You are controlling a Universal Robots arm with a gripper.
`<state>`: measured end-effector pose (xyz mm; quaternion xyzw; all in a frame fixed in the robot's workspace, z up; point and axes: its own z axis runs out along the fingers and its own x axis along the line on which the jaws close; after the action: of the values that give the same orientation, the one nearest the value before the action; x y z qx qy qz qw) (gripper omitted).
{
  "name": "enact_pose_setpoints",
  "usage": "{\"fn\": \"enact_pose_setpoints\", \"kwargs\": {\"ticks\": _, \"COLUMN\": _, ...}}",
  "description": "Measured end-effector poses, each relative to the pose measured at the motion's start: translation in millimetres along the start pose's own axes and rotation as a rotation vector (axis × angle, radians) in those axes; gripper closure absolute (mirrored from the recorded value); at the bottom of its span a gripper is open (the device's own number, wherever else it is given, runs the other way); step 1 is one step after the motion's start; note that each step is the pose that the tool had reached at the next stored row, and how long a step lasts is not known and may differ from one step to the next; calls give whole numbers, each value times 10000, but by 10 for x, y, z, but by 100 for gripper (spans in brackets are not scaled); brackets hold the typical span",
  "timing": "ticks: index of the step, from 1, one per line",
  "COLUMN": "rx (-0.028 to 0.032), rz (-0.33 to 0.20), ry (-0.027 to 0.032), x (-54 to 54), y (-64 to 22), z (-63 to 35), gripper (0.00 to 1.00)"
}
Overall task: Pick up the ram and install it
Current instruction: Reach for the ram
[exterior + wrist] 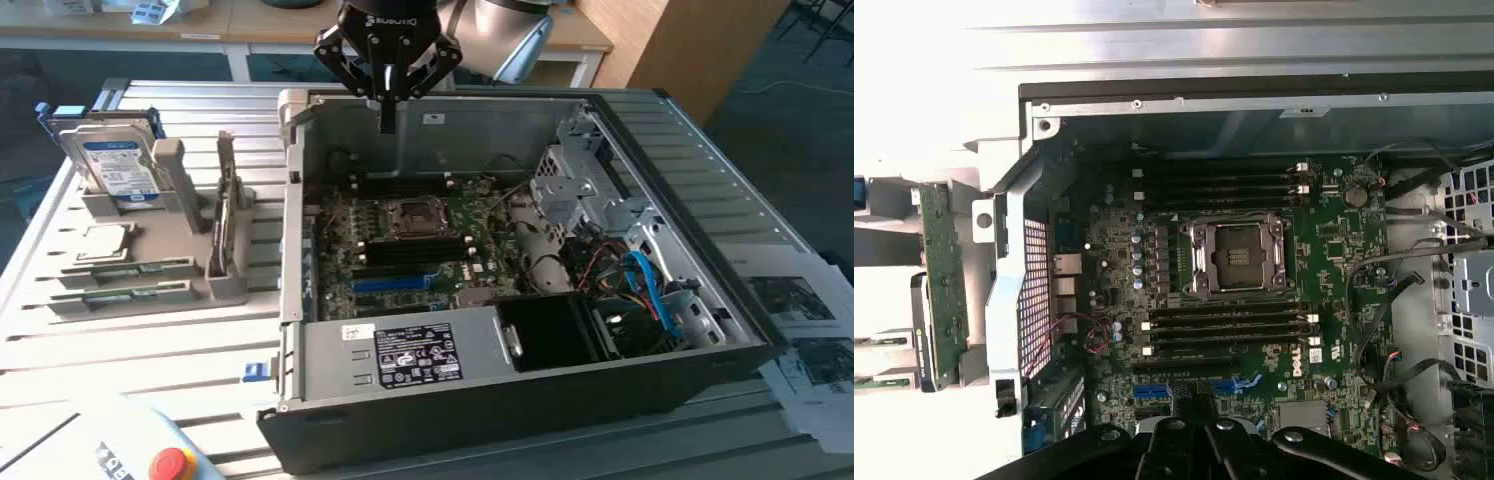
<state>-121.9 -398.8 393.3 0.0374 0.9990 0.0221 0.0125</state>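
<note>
The ram (pixel 227 212) is a thin green stick standing on edge in a grey holder (pixel 200 285) at the exterior view's left, outside the open computer case (pixel 534 400). In the wrist view the ram (pixel 944 285) lies beyond the case wall. My gripper (pixel 387 120) hangs above the far side of the case, fingers shut together with nothing between them. In the wrist view the gripper (pixel 1194 412) is over the motherboard (pixel 1324 250), close to the long black memory slots (pixel 1229 328).
One more green stick stands on edge in the holder, beside a silver processor chip (pixel 107 240) and a hard drive (pixel 114 160). The empty processor socket (pixel 411 218) sits mid-board. Cables (pixel 647 285) and drive cages (pixel 587 190) crowd the case's right side. A red stop button (pixel 170 463) sits at the front.
</note>
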Motion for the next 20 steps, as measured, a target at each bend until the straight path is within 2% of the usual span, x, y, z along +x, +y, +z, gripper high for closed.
{"fn": "enact_pose_setpoints", "kwargs": {"ticks": 13, "rx": -1, "rz": 1, "ry": -1, "x": 1, "y": 0, "z": 0, "gripper": 90}}
{"fn": "enact_pose_setpoints", "kwargs": {"ticks": 20, "rx": 0, "rz": 0, "ry": -1, "x": 130, "y": 2, "z": 1, "gripper": 90}}
